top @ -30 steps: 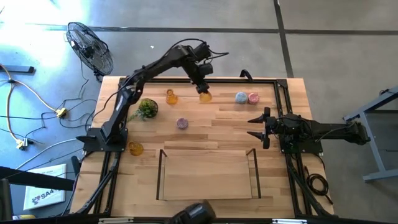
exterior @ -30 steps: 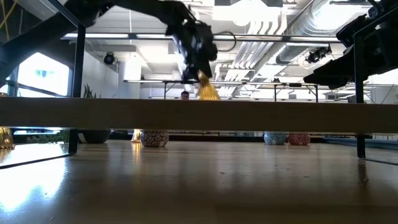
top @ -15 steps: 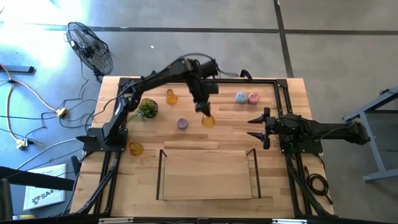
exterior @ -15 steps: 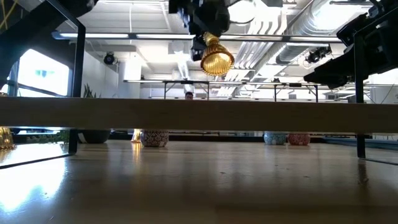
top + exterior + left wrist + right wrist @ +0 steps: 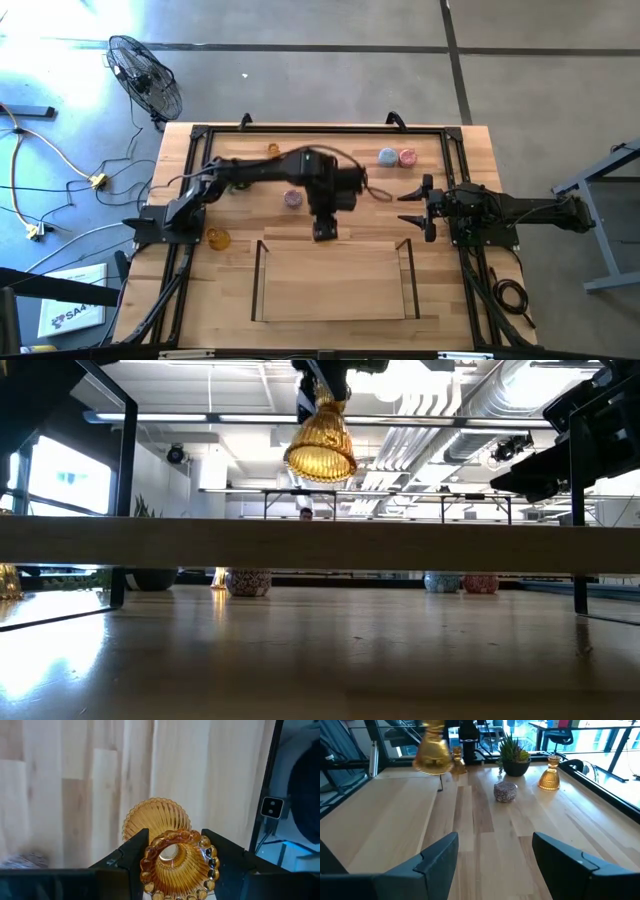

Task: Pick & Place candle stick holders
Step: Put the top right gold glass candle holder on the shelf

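My left gripper [image 5: 323,228] is over the far rim of the wooden tray [image 5: 335,290], shut on an amber ribbed holder [image 5: 320,445]. The gripper hides the holder in the high view. On the table stand a purple holder [image 5: 292,199], an amber one [image 5: 217,238] near the left arm's base, another amber one [image 5: 272,149] at the far side, and a pale blue one [image 5: 386,156] beside a pink one [image 5: 407,157]. My right gripper [image 5: 415,205] waits open at the table's right, touching nothing. My left gripper pinches the amber holder's beaded top rim [image 5: 175,851] between its two fingers [image 5: 134,851], coming from above and pointing down. The holder hangs upright below the fingers, its wide ribbed foot [image 5: 156,817] lowest, lifted well clear of the table and tray.
The tray has a black wire frame with upright posts [image 5: 258,250] at its far corners. The leafy plant [image 5: 512,755] stands near the left arm, which hides it in the high view. A fan [image 5: 145,75] stands off the table's far left corner.
My left gripper has carried the amber holder from the table's far side toward the near edge, to above the tray's far rim. It has stayed at about the same height. The holder has stayed upright below the fingers, clear of the table.
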You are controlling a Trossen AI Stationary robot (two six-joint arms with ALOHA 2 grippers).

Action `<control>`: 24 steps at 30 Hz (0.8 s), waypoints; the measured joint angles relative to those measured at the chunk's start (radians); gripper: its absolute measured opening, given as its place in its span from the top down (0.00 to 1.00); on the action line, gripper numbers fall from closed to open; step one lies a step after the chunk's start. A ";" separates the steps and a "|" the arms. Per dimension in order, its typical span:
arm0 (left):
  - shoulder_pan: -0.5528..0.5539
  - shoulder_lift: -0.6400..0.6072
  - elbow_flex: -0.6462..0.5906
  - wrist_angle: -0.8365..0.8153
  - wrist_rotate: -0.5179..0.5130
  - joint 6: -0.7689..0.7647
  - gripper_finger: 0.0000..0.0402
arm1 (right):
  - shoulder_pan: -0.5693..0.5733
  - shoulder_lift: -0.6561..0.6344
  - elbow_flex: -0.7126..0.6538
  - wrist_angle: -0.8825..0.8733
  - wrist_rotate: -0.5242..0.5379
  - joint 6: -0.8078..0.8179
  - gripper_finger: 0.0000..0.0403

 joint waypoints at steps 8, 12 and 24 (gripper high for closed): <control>-0.173 0.000 0.000 0.006 -0.133 -0.269 0.61 | 0.000 0.000 0.000 0.101 -0.050 -0.005 0.38; -0.253 0.000 0.000 0.005 -0.203 -0.419 0.61 | 0.000 0.000 0.000 0.157 -0.105 -0.006 0.38; -0.428 0.000 -0.002 -0.097 -0.467 -0.827 0.61 | 0.000 0.000 0.000 0.255 -0.239 0.006 0.38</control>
